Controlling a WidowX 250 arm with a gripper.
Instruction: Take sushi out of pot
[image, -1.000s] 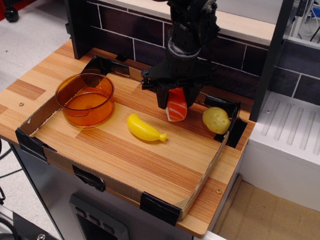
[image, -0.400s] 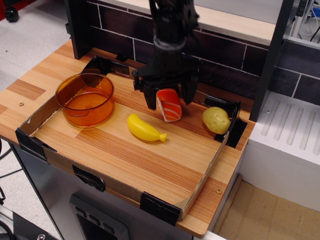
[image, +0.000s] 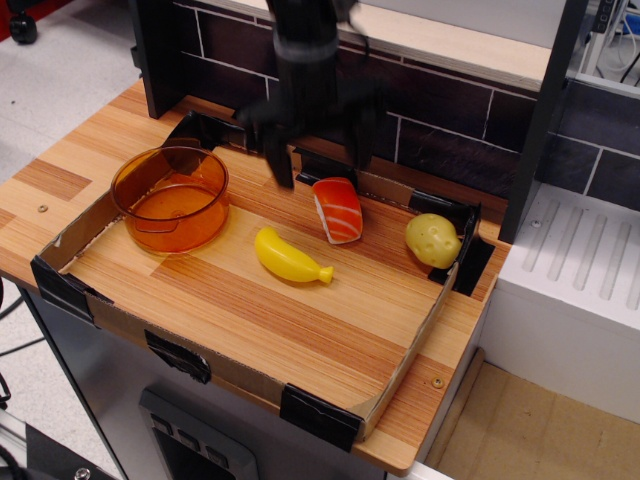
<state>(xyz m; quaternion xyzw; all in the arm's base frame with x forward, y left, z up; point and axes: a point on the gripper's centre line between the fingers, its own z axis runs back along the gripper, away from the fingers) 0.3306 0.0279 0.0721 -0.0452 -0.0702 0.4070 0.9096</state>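
The salmon nigiri sushi is seen lying on the wooden worktop, outside the translucent orange pot, which stands well apart to its left. A yellow toy banana lies just beside the sushi, toward the front, and a yellow potato rests near the right cardboard wall. The end effector is blurred above and behind the sushi; its jaws are spread wide and nothing is held between them.
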